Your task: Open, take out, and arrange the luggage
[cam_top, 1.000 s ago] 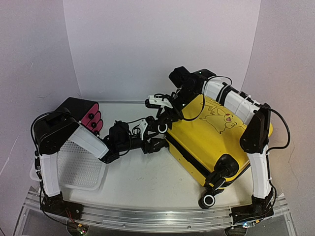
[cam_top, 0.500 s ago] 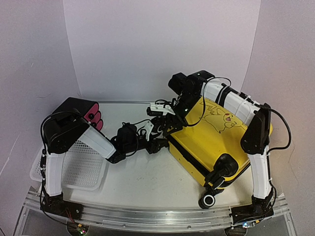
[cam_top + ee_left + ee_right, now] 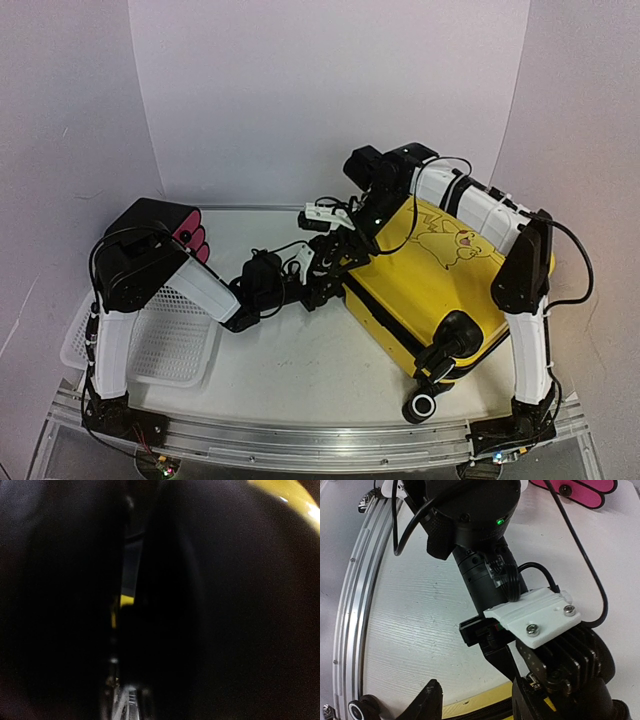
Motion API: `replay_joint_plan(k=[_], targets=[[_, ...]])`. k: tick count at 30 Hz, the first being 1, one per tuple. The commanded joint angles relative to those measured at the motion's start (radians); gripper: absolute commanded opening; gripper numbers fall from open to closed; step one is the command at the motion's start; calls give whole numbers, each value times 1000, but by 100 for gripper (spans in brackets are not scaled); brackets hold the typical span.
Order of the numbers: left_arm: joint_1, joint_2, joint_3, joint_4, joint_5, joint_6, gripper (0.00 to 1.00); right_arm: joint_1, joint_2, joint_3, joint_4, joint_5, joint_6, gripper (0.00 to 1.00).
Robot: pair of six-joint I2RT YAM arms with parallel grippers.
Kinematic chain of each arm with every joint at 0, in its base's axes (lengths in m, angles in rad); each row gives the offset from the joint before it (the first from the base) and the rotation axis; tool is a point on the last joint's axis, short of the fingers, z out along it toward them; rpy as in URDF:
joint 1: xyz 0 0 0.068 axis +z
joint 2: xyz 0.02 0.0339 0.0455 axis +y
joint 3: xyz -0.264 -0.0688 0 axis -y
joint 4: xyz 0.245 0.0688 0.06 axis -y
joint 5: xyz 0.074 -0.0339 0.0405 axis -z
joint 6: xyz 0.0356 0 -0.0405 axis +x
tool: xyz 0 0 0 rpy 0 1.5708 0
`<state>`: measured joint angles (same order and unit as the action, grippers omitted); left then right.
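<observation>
**Top view:** yellow suitcase (image 3: 440,280) lies flat on right of surface (image 3: 300,360), lid shut. Left pincer (image 3: 322,283) and right pincer (image 3: 338,243) both at its far-left corner.

**Left wrist:** near-black, only yellow sliver visible; left pincer opening cannot be told.

**Right wrist:** right pincer fingers parted over suitcase edge, holding nothing.

**Step:** opening. Next move likely calls for finding the pull on zipper band (image 3: 385,318).

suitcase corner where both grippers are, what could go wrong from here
The left gripper and right gripper crowd one corner of the yellow suitcase; they could collide.
Left wrist view is nearly black, so its grip cannot be checked.
A wheel sits near the table's front edge; tugging might slide the suitcase off.
</observation>
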<state>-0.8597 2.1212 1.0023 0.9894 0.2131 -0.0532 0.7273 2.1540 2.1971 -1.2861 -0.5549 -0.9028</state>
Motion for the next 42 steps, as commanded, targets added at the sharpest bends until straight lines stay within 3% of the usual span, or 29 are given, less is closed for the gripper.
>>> replay_joint_plan(k=[1,3,8,18,27,29,31,36,40,42], targets=[[-7,19,53,-3,-15,-3,27,0,-101,-16,128,46,68,52],[-7,18,56,-2,-10,-2,19,0,-95,-4,143,91,67,55],[-7,2,44,-2,-23,10,9,-2,-76,10,166,153,38,75],[-9,-30,9,11,-16,22,1,-14,22,100,161,206,-79,96],[-9,-47,-22,25,-14,46,0,-10,144,229,68,245,-193,97],[-9,-55,-31,26,-14,51,0,1,162,243,59,282,-223,89],[-9,-60,-36,29,-8,52,0,18,184,249,26,322,-288,60],[-3,-58,-29,39,25,90,0,13,170,229,13,344,-291,42],[17,-51,-11,40,43,64,0,-10,125,166,2,318,-285,11],[19,-50,-8,40,26,47,0,-25,100,148,-7,271,-266,1]])
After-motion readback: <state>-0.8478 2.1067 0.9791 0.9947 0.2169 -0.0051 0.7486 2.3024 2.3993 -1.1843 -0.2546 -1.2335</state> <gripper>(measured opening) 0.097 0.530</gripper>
